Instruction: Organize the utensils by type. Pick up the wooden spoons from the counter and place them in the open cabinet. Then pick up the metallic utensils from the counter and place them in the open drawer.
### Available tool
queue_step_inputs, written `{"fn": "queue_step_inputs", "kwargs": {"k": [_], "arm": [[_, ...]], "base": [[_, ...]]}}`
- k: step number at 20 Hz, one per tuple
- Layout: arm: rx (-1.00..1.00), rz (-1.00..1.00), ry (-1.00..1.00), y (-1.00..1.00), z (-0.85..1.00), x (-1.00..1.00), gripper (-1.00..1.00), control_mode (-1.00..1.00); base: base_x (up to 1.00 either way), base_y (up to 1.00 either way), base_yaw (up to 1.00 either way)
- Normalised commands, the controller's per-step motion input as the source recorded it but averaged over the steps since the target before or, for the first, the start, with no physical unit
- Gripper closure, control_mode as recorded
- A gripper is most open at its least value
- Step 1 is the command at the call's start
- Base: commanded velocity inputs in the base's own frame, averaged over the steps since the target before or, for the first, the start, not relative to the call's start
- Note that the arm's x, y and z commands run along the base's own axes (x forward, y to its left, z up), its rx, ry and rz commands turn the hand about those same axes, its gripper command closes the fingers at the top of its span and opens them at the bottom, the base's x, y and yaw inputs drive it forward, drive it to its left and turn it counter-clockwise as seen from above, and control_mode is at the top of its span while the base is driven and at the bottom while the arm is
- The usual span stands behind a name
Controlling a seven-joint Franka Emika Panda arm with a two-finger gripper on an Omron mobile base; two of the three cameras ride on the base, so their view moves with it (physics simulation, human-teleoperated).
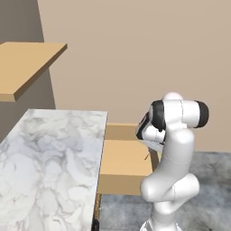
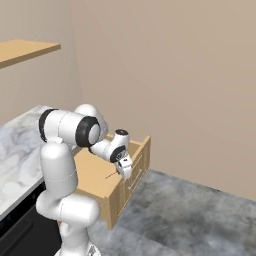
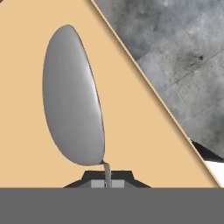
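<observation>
Your hand [image 3: 107, 177] is closed tight on the thin stem of the silver spoon [image 3: 72, 96]; in the hand view the two dark fingertips [image 3: 94, 178] sit together at the bottom with the stem pinched between them, and the grey oval bowl of the spoon stands out in front of them. Behind the spoon you see the flat tan bottom of the open drawer [image 3: 26, 148], with its edge running diagonally and the grey stone floor [image 3: 175, 57] beyond it. In the right base view the hand [image 2: 124, 169] hangs over the open drawer [image 2: 95, 177], pointing down, and a thin dark line shows just beside it above the drawer bottom. In the left base view the arm hides most of the hand, and the drawer [image 1: 122, 162] stands out just beside the marble worktop [image 1: 49, 167]
</observation>
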Motion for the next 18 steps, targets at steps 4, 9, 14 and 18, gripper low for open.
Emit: {"fn": "queue_step_inputs", "kwargs": {"k": [4,9,14,18], "arm": [[0.0,0.0,0.03,-0.64,-0.57,-0.25,1.0,-1.0],[-0.01,0.0,0.05,-0.58,-0.58,-0.18,1.0,-1.0],[0.0,0.0,0.05,-0.56,-0.57,-0.14,1.0,-1.0],[0.03,0.0,0.03,-0.12,-0.18,-0.01,1.0,-1.0]], "base": [[0.0,0.0,0.0],[0.0,0.0,0.0],[0.0,0.0,0.0],[0.0,0.0,0.0]]}}
